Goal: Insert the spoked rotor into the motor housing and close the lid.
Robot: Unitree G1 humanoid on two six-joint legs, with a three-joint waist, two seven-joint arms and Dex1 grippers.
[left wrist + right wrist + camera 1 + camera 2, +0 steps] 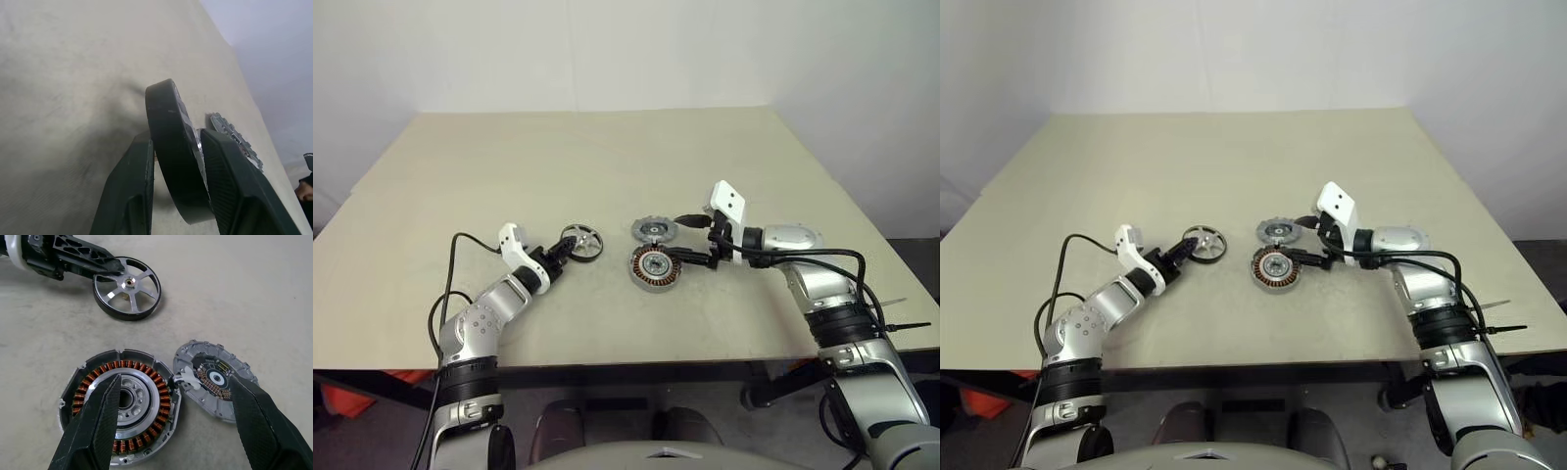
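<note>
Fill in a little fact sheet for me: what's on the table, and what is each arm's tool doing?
Spoked rotor: tilted, rim pinched by left tool
Motor housing: flat on table, copper windings showing, uncovered
Lid: on table beside housing, farther from the robot
Right tool: open, fingers over housing and lid, holding nothing

The spoked rotor [127, 289] was shiny silver with a dark outer rim. The motor housing [120, 406] showed a ring of copper-orange windings around a silvery centre. The lid [215, 380] was dull grey, dark at its middle. The table [558, 176] was plain pale beige.
</note>
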